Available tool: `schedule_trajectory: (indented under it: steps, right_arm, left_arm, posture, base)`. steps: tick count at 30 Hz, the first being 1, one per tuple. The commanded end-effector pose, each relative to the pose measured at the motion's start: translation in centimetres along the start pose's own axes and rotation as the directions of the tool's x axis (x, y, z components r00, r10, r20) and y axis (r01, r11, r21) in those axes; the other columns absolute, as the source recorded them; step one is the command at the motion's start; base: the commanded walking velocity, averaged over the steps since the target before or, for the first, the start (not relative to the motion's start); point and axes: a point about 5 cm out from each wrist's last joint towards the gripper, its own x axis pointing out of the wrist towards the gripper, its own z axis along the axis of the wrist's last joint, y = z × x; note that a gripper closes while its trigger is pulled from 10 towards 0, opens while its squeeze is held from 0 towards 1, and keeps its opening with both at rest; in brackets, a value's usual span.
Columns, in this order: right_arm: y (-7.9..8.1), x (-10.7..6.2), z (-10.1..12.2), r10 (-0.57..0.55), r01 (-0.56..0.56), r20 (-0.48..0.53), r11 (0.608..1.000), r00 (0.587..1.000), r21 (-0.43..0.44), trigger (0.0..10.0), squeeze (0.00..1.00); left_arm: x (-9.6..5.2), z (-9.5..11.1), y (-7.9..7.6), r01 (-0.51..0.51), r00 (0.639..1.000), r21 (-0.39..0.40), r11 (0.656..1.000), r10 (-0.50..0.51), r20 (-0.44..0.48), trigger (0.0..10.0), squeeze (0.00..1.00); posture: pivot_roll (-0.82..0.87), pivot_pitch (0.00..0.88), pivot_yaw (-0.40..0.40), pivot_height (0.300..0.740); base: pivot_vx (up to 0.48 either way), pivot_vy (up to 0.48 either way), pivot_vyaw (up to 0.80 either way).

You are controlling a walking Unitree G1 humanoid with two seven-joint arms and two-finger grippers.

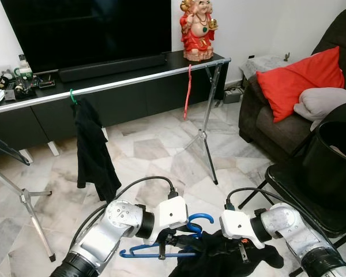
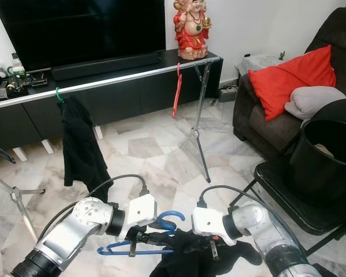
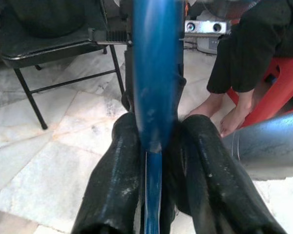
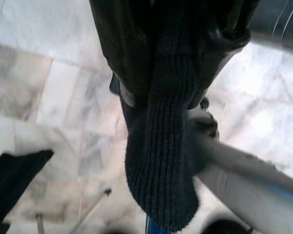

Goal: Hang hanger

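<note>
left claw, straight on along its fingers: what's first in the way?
Likely the right arm: the left claw, shut on the blue hanger, points toward it. Beyond looks like the black folding chair; depth is unclear.

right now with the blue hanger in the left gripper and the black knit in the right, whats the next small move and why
Probably finish drawing the black garment over the blue hanger before lifting. The left gripper is clamped on the hanger, the right gripper pinches the knit, and the cloth looks bunched at one end. The rail stands well ahead.

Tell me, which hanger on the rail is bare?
The red hanger, near the statue. The green hanger carries a black garment.
</note>
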Motion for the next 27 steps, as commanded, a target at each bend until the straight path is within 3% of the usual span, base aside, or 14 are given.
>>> schedule_trajectory:
  steps: [1, 7, 10, 14, 15, 18, 19, 20, 21, 22, 23, 24, 26, 27]
  right_arm:
    - [-0.1, -0.2, -0.3, -0.014, 0.013, -0.048, 1.0, 0.999, -0.028, 0.0, 0.0]
    - [-0.2, -0.5, -1.5, -0.084, 0.085, -0.095, 0.996, 0.992, 0.009, 0.0, 0.0]
    - [0.0, -0.7, -2.5, -0.098, 0.1, -0.167, 0.995, 0.981, 0.0, 0.0, 0.0]
    - [-1.0, -1.7, -3.0, -0.249, 0.257, -0.18, 0.966, 0.952, 0.023, 0.0, 0.0]
    - [-2.1, -2.5, -2.8, -0.384, 0.395, -0.18, 0.918, 0.906, 0.029, 0.0, 0.0]
    - [-3.1, -3.2, -2.7, -0.517, 0.528, -0.178, 0.849, 0.837, 0.019, 0.0, 0.0]
    - [-3.8, -3.7, -2.7, -0.626, 0.641, -0.178, 0.766, 0.759, 0.043, 0.0, 0.0]
    - [-4.5, -4.3, -2.9, -0.756, 0.779, -0.194, 0.622, 0.625, 0.086, 0.0, 0.0]
    - [-4.5, -4.3, -3.3, -0.8, 0.829, -0.222, 0.547, 0.558, 0.113, 0.0, 0.0]
    - [-4.4, -4.3, -3.7, -0.817, 0.852, -0.242, 0.508, 0.523, 0.125, 0.0, 0.0]
    - [-4.4, -4.3, -3.7, -0.817, 0.852, -0.242, 0.508, 0.523, 0.125, 0.0, 0.0]
    - [-2.6, -2.5, -5.7, -0.786, 0.854, -0.335, 0.492, 0.519, 0.169, 0.0, 0.0]
    - [0.1, -0.6, -8.1, -0.715, 0.847, -0.455, 0.463, 0.531, 0.261, 0.0, 0.0]
    - [2.3, 0.8, -9.6, -0.653, 0.842, -0.531, 0.416, 0.54, 0.344, 0.0, 0.0]
  left_arm:
    - [-0.8, 0.3, 0.5, -0.022, 1.0, 0.013, 1.0, 0.022, -0.02, 10.0, 1.0]
    - [-3.1, -0.6, 0.8, -0.081, 0.994, 0.001, 0.997, 0.08, -0.07, 10.0, 1.0]
    - [-4.3, -0.9, 1.1, -0.122, 0.988, -0.007, 0.993, 0.121, -0.096, 10.0, 1.0]
    - [-6.7, -1.8, 1.5, -0.239, 0.963, -0.028, 0.971, 0.233, -0.136, 10.0, 1.0]
    - [-7.4, -2.6, 1.7, -0.324, 0.939, -0.049, 0.945, 0.314, -0.142, 10.0, 1.0]
    - [-7.9, -3.5, 2.2, -0.435, 0.892, -0.045, 0.899, 0.423, -0.159, 10.0, 1.0]
    - [-8.1, -4.2, 2.7, -0.514, 0.848, -0.054, 0.856, 0.498, -0.18, 10.0, 1.0]
    - [-8.2, -5.0, 3.0, -0.596, 0.794, -0.066, 0.801, 0.574, -0.202, 10.0, 1.0]
    - [-8.0, -5.2, 3.0, -0.617, 0.778, -0.057, 0.785, 0.598, -0.191, 10.0, 1.0]
    - [-7.9, -5.2, 3.0, -0.624, 0.774, -0.049, 0.78, 0.607, -0.181, 10.0, 1.0]
    - [-7.9, -5.2, 3.0, -0.624, 0.774, -0.049, 0.78, 0.607, -0.181, 10.0, 1.0]
    - [-7.2, -5.6, 2.7, -0.649, 0.759, -0.111, 0.753, 0.628, -0.172, 10.0, 1.0]
    - [-6.4, -5.8, 2.3, -0.656, 0.753, -0.134, 0.743, 0.636, -0.166, 10.0, 1.0]
    - [-5.9, -5.8, 2.0, -0.65, 0.76, -0.151, 0.745, 0.63, -0.16, 10.0, 1.0]
  posture:
    - [0.06, 0.046, 0.014, 0.74]
    - [0.06, 0.048, 0.013, 0.74]
    - [0.06, 0.048, 0.013, 0.74]
    - [0.07, 0.047, 0.013, 0.74]
    - [0.07, 0.047, 0.012, 0.74]
    - [0.06, 0.046, 0.012, 0.74]
    - [0.06, 0.043, 0.004, 0.74]
    - [0.06, 0.04, 0.001, 0.74]
    - [0.06, 0.039, 0.001, 0.74]
    - [0.06, 0.038, 0.0, 0.74]
    - [0.06, 0.038, 0.0, 0.74]
    - [0.06, 0.035, -0.001, 0.74]
    - [0.06, 0.032, -0.001, 0.74]
    - [0.06, 0.031, -0.002, 0.74]
  base:
    - [0.0, 0.0, 0.0]
    - [0.0, 0.0, 0.0]
    - [0.0, 0.0, 0.0]
    - [0.0, 0.0, 0.0]
    - [0.0, 0.0, 0.0]
    - [0.0, 0.0, 0.0]
    - [0.0, 0.0, 0.0]
    - [0.0, 0.0, 0.0]
    - [0.0, 0.0, 0.0]
    - [0.0, 0.0, 0.0]
    - [0.0, 0.0, 0.0]
    - [0.0, 0.0, 0.0]
    - [0.0, 0.0, 0.0]
    - [0.0, 0.0, 0.0]
